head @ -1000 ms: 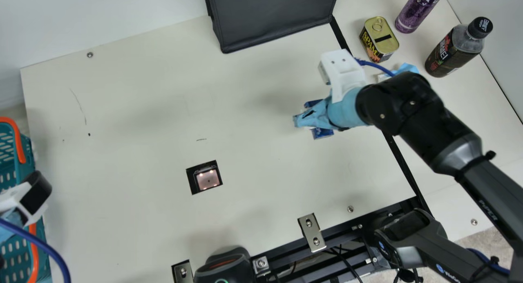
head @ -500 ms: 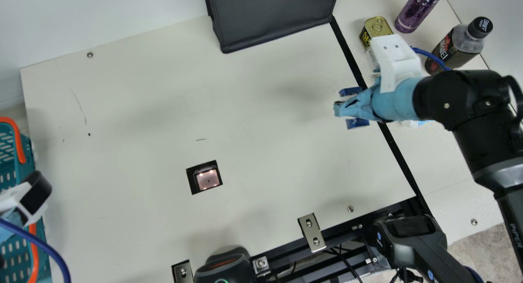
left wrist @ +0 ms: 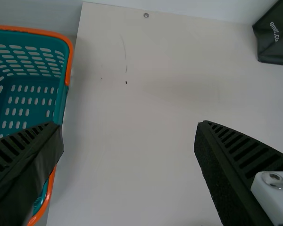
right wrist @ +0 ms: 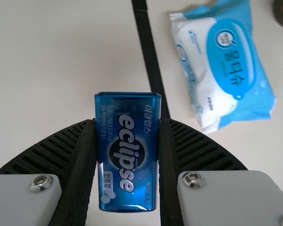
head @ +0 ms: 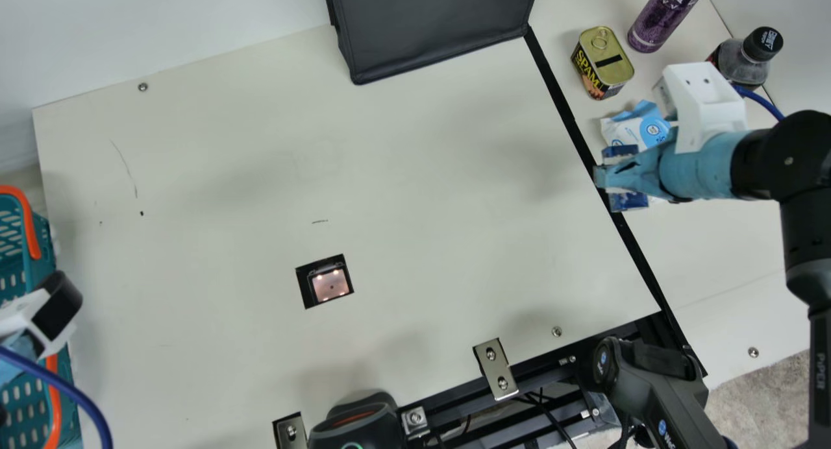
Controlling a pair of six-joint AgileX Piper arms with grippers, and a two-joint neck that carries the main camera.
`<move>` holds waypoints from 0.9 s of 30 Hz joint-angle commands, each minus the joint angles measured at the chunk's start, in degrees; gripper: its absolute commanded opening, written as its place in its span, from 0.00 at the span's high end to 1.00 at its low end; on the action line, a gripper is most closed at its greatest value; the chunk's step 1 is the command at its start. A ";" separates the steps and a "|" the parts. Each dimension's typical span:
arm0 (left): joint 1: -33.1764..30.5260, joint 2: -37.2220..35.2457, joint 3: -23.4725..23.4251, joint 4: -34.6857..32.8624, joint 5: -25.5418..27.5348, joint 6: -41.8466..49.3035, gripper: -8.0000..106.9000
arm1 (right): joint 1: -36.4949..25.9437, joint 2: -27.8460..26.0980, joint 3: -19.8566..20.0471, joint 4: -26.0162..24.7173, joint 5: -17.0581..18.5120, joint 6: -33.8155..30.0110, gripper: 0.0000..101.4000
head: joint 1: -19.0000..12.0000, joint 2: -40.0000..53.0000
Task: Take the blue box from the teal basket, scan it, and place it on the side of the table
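In the main view my right gripper [head: 610, 178] is over the black strip near the table's right side, with the blue box [head: 628, 201] showing on both sides of its fingers. The right wrist view has the blue box [right wrist: 127, 150] pinched between both pads of my right gripper [right wrist: 127, 155]. At the main view's left edge my left gripper's arm end [head: 19, 345] is over the teal basket [head: 43, 241]. The left wrist view has my left gripper [left wrist: 129, 141] wide apart, holding nothing, beside the teal basket [left wrist: 61, 101].
Beyond the strip stand a wipes pack [head: 639, 126], a tin can [head: 602, 63], a purple bottle [head: 662, 17] and a dark bottle [head: 746, 60]. A black bag [head: 435, 27] is at the back. A lit scanner window [head: 330, 285] lies in the table.
My right arm has moved rightward with the blue box, from the white table to the black strip, uncovering the tin can and wipes. The left arm has kept still.
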State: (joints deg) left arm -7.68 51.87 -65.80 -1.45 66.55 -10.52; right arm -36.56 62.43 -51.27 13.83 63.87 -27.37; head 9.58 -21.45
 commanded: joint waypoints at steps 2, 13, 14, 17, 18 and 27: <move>0.00 0.00 0.00 0.00 0.00 0.00 0.15 | -5.53 0.38 0.03 0.27 0.28 -4.35 1.00 | -1.66 -0.13; 0.00 0.00 0.00 0.00 0.00 0.00 0.15 | -19.03 2.73 0.44 0.69 0.36 -15.74 1.00 | -1.66 -0.13; 0.00 0.00 0.00 0.00 0.00 0.00 0.15 | -20.19 3.03 0.51 0.61 0.22 -16.71 1.00 | -1.66 -0.13; 0.00 0.00 0.00 0.00 0.00 0.00 0.15 | -23.42 4.02 0.83 0.40 -0.34 -19.42 1.00 | -1.66 -0.13; 0.00 0.00 0.00 0.00 0.00 0.00 0.15 | -24.48 4.41 0.99 0.33 -0.62 -20.34 1.00 | -1.66 -0.13; 0.00 0.00 0.00 0.00 0.00 0.00 0.15 | -32.21 8.03 3.15 -0.90 -4.23 -26.80 1.00 | -1.66 -0.13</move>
State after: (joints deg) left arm -7.68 51.87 -65.80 -1.45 66.55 -10.52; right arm -67.66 70.13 -48.35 13.15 60.17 -53.56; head 9.67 -21.45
